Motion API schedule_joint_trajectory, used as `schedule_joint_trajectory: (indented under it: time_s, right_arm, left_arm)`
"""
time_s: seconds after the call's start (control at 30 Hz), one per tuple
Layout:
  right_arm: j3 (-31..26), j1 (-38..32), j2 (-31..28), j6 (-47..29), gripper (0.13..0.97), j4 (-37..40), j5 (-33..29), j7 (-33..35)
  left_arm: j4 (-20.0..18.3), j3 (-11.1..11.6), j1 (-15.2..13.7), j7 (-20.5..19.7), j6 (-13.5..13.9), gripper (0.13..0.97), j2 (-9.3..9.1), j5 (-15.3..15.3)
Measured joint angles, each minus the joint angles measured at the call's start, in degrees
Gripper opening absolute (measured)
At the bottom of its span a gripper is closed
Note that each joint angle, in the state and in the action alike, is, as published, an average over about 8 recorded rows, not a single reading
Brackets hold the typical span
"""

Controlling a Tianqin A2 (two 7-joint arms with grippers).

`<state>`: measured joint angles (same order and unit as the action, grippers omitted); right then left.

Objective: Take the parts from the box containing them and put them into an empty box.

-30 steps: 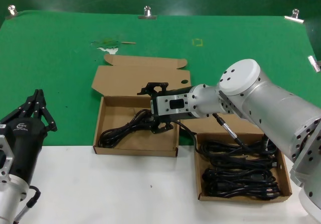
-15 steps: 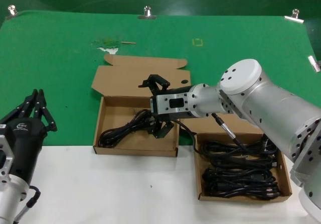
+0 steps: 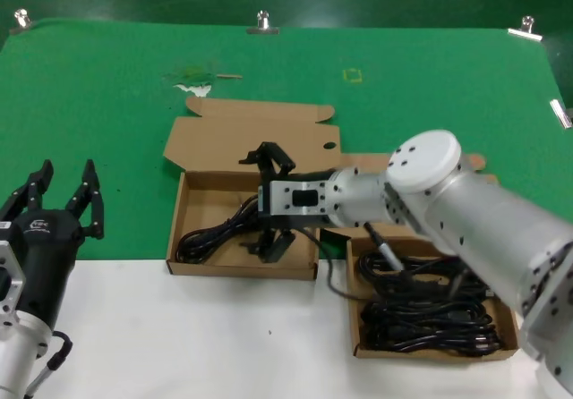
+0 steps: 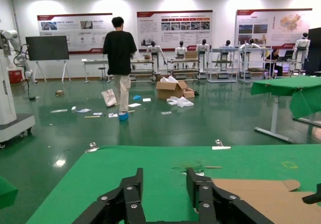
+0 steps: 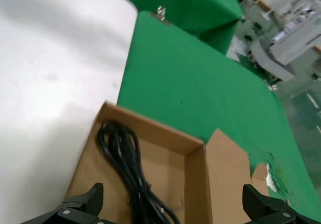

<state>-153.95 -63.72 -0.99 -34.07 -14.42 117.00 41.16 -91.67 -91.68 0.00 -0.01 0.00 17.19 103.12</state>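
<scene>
My right gripper [image 3: 257, 206] hangs open over the smaller, wide cardboard box [image 3: 199, 193] on the left, its fingers spread well apart. One black power cord bundle [image 3: 213, 230] lies on that box's floor, reaching below the gripper. The right wrist view shows the same cord [image 5: 124, 159] in the box [image 5: 155, 132], beneath the open right gripper [image 5: 172, 207]. Several more coiled cords [image 3: 430, 314] fill the larger, squarer box [image 3: 434, 353] at the right. My left gripper [image 3: 64, 182] is open at the lower left, off the boxes; in the left wrist view the left gripper [image 4: 164, 183] holds nothing.
Both boxes sit across the near edge of a green cloth [image 3: 107, 104] with their lid flaps [image 3: 251, 135] folded back. A white table surface [image 3: 179, 336] runs along the near side. Metal clips [image 3: 262, 21] pin the cloth's far edge. Torn scraps [image 3: 190, 79] lie beyond the left box.
My right gripper has opened wider and shifted slightly left and down over the left box; the cord lies free in it. My left gripper has gone from shut to open.
</scene>
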Motion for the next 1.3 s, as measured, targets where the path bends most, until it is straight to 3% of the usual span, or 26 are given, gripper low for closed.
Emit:
schedule_joint_trajectory:
  time_s: [0.33, 0.6, 0.9, 1.03, 1.3]
  right_arm:
    - [8.2, 8.4, -2.1, 4.5, 0.965, -10.2, -1.8, -5.4]
    - [15.3, 15.6, -4.0, 8.4, 0.966, -19.0, -3.4, -10.1]
    - [23.2, 23.7, -6.0, 12.7, 0.966, -28.8, -5.2, -15.4]
    - [26.7, 27.3, -7.0, 14.6, 0.966, -33.1, -5.9, -17.7]
    - [33.8, 34.6, -8.8, 18.5, 0.966, -41.9, -7.5, -22.3]
  left_arm:
    - [0.0, 0.0, 0.0, 0.0, 0.0, 0.44, 0.0, 0.0]
    - [0.0, 0.0, 0.0, 0.0, 0.0, 0.656, 0.0, 0.0]
    - [0.0, 0.0, 0.0, 0.0, 0.0, 0.825, 0.0, 0.0]
    - [0.0, 0.0, 0.0, 0.0, 0.0, 0.825, 0.0, 0.0]
    - [0.0, 0.0, 0.0, 0.0, 0.0, 0.929, 0.0, 0.0]
